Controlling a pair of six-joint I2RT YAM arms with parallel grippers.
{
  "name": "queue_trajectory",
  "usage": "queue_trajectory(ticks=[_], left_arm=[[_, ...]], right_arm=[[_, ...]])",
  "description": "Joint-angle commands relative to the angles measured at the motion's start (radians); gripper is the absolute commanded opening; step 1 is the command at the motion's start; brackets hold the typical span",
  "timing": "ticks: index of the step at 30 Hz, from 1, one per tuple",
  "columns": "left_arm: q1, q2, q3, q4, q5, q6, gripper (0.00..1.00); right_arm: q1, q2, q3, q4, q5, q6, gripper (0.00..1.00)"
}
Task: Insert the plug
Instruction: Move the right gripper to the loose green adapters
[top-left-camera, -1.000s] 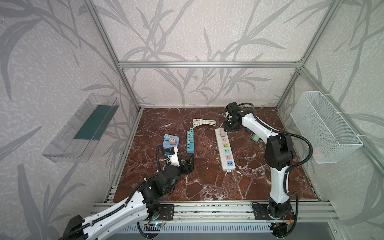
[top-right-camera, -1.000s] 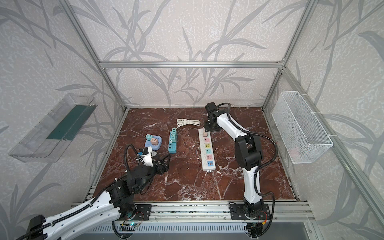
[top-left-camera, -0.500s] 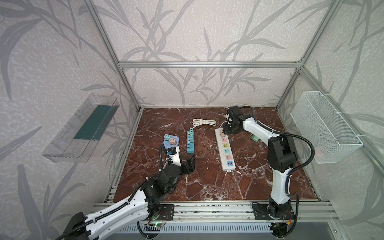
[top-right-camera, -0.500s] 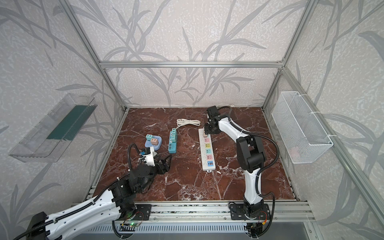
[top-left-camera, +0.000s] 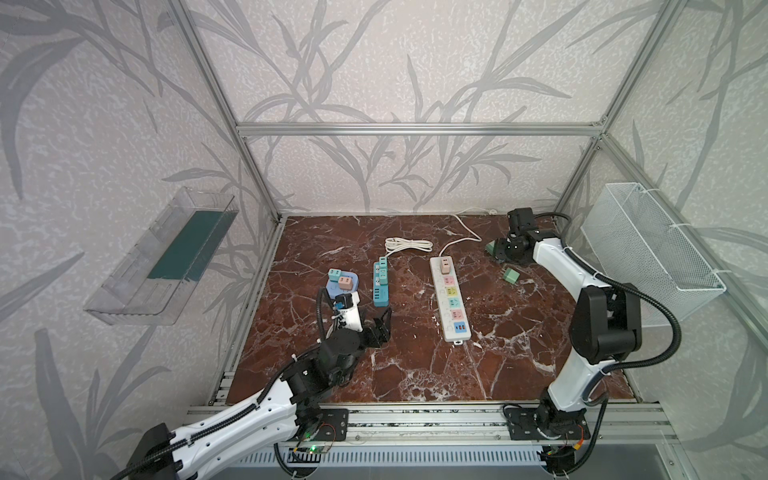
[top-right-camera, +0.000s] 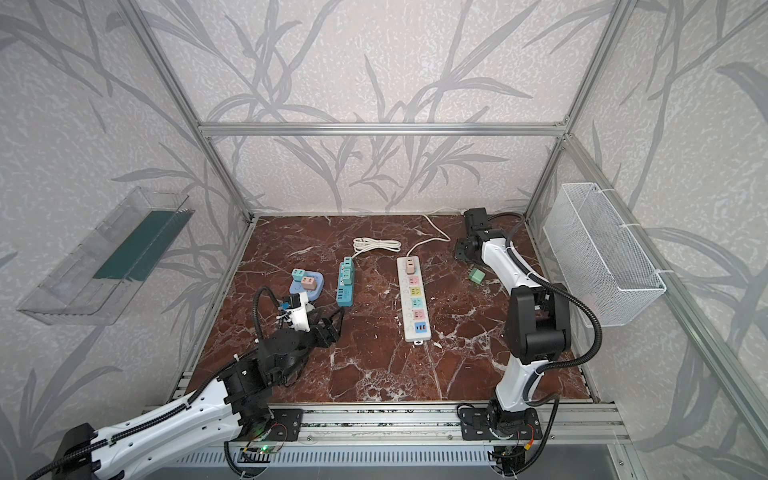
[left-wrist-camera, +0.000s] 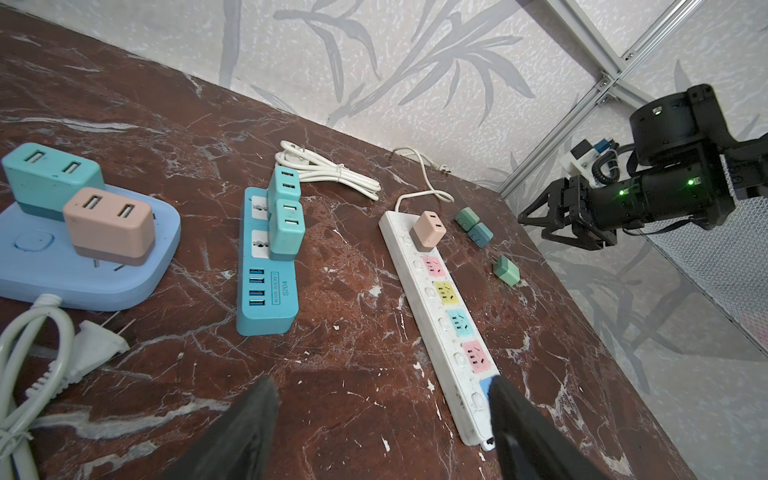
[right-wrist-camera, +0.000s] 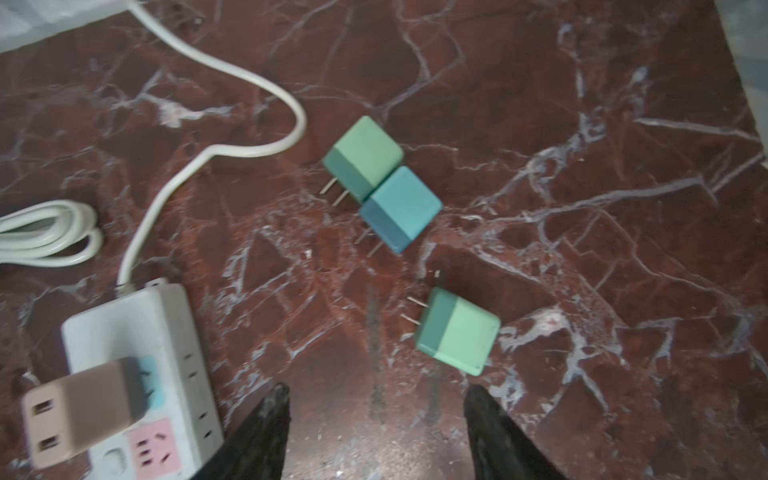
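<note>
Right pincer (right-wrist-camera: 377, 390) has swung off the strip (top-left-camera: 451, 303), jaws spread wide, empty. Pink plug (top-left-camera: 445, 264) stands in its far end, centre frame, looks seated. Pincer now over loose green plug (right-wrist-camera: 457, 336) on the bench (top-left-camera: 415, 365), upper right, likely the next pick. Left pincer (left-wrist-camera: 381, 382) wide, idle.

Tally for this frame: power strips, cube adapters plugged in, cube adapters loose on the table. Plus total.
Power strips: 3
Plugged-in cube adapters: 5
Loose cube adapters: 3
Total: 11
</note>
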Motion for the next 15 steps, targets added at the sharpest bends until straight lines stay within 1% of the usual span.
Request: queue_trajectory(ticks=[1,4,8,10,15], left_arm=[[0.005,0.017,0.001,0.040,0.007,0.000,0.81],[0.006,0.036,0.001,0.053,0.024,-0.001,0.81],[0.008,0.050,-0.006,0.068,0.031,-0.004,0.81],[0.010,0.050,-0.013,0.071,0.032,-0.008,0.81],[0.011,0.040,-0.024,0.078,0.030,-0.008,0.81]], right_arm=[[-0.045,0.063,0.012,-0.017,-0.060,-0.009,0.69],[-0.069,0.146,0.105,-0.087,-0.065,-0.012,0.70],[-0.087,0.232,0.197,-0.150,-0.060,0.003,0.67],[-0.091,0.244,0.189,-0.150,-0.046,0.012,0.67],[-0.094,0.241,0.133,-0.136,-0.062,0.026,0.65]])
